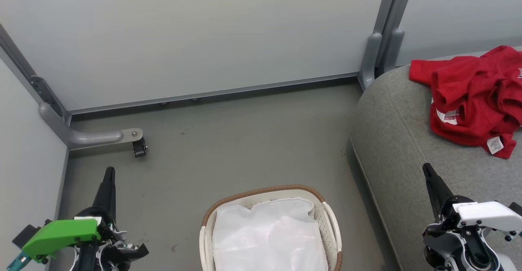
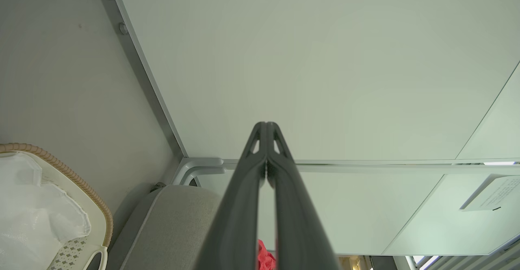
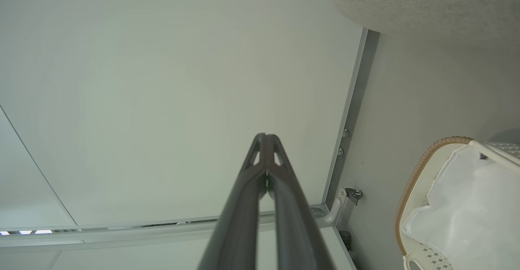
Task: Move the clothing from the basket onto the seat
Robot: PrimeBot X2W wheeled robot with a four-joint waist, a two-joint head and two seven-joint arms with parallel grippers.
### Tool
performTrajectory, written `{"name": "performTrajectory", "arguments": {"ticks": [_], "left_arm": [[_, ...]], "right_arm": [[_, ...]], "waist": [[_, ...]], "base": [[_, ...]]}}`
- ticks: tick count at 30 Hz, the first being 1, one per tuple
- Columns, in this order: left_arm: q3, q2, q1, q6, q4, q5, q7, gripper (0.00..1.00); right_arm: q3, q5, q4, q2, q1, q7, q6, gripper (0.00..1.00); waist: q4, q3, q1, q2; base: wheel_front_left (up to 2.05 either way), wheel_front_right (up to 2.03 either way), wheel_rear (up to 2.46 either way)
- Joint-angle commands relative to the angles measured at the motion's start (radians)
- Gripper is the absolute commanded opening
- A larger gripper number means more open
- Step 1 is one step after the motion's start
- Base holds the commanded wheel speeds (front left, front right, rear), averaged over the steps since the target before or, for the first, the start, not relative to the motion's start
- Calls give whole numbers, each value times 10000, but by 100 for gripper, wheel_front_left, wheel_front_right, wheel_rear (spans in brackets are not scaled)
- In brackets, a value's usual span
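Bright red soft clothing (image 1: 473, 95) lies in a crumpled heap on top of the big grey fabric seat (image 1: 399, 148), at the far end near the wall. Small white tags (image 1: 495, 144) stick out of the heap. The seat has round edges and a stitched line running along it.

To the left of the seat, close to it, stands the oval white plastic basket with holes and a brown woven rim (image 1: 261, 192). It sits on the flat grey floor (image 1: 244, 140). Inside the basket lies a thin plain white sheet (image 1: 269, 238), a bit wrinkled.

The right gripper (image 1: 427, 168) points up in front of the seat's near part, well apart from the red heap. Its two long dark fingers are pressed together at the tips and hold nothing, as the right wrist view shows (image 3: 265, 138). The left gripper (image 1: 109, 172) hangs over the floor to the left of the basket. Its fingers are pressed together too, with nothing between them (image 2: 266, 128).

Pale grey wall panels (image 1: 204, 30) stand behind the floor. A grey metal foot with a small black wheel (image 1: 138, 145) sits by the left corner.
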Motion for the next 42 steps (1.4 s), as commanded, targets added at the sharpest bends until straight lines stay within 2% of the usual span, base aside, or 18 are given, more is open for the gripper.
{"name": "performTrajectory", "arguments": {"ticks": [1, 42], "left_arm": [[23, 55, -99, -54, -18, -31, 45, 0], [22, 55, -99, -55, -20, -32, 44, 0]], "right_arm": [[-24, 38, -36, -56, -88, 11, 0, 0], [-23, 39, -37, -56, -89, 10, 0, 0]], "waist": [[1, 0, 0, 21], [0, 0, 0, 21]], "base": [[0, 0, 0], [0, 0, 0]]}}
